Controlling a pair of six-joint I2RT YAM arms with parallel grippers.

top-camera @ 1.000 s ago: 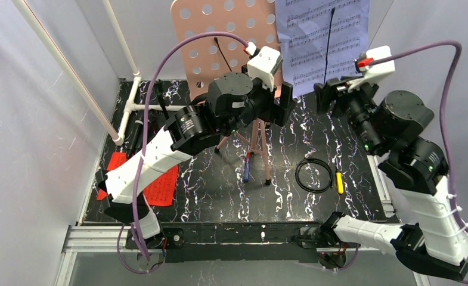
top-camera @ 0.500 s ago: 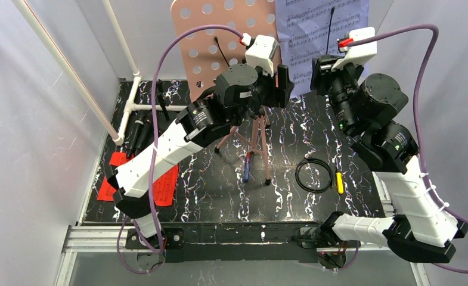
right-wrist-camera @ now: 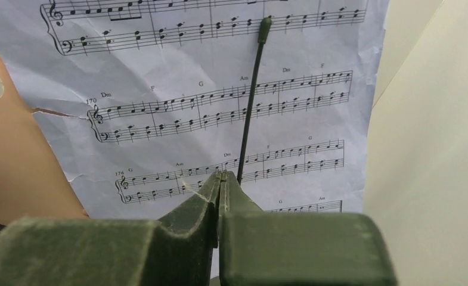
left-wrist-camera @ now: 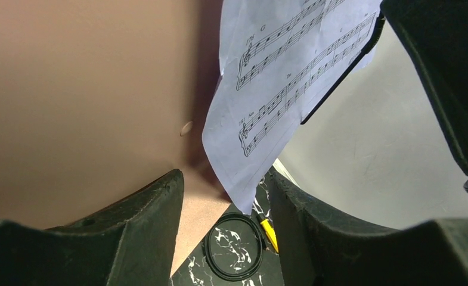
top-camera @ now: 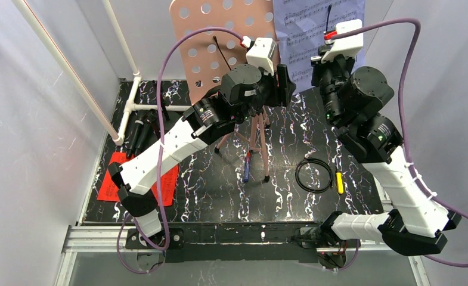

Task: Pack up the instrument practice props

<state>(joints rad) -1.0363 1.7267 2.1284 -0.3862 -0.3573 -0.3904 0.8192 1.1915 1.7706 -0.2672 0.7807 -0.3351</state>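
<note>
The pink hole-punched rack (top-camera: pixel 219 27) stands on tripod legs (top-camera: pixel 256 140) at the back. A white music sheet (top-camera: pixel 306 27) hangs at its right side behind a thin black wire (right-wrist-camera: pixel 250 101). My right gripper (right-wrist-camera: pixel 221 174) is shut at the sheet's face (right-wrist-camera: pixel 177 77), beside the wire, and a crease runs into its tips. My left gripper (left-wrist-camera: pixel 225 196) is open just in front of the rack's lower right corner (left-wrist-camera: pixel 70 89). The sheet's bottom corner (left-wrist-camera: pixel 243 190) hangs between its fingers without touching them. Red sheets (top-camera: pixel 115 179) and black microphones (top-camera: pixel 139 131) lie at the left.
A white pipe frame (top-camera: pixel 124 65) stands at the back left. A black ring (top-camera: pixel 313 174) and a yellow pen (top-camera: pixel 339 182) lie on the marbled black mat (top-camera: pixel 219 190) at right. A blue pen (top-camera: pixel 246 168) lies under the tripod. White walls close in on both sides.
My right gripper rose and moved forward to the white sheet, and its jaws went from open to shut. My left gripper shifted slightly toward the rack and narrowed somewhat.
</note>
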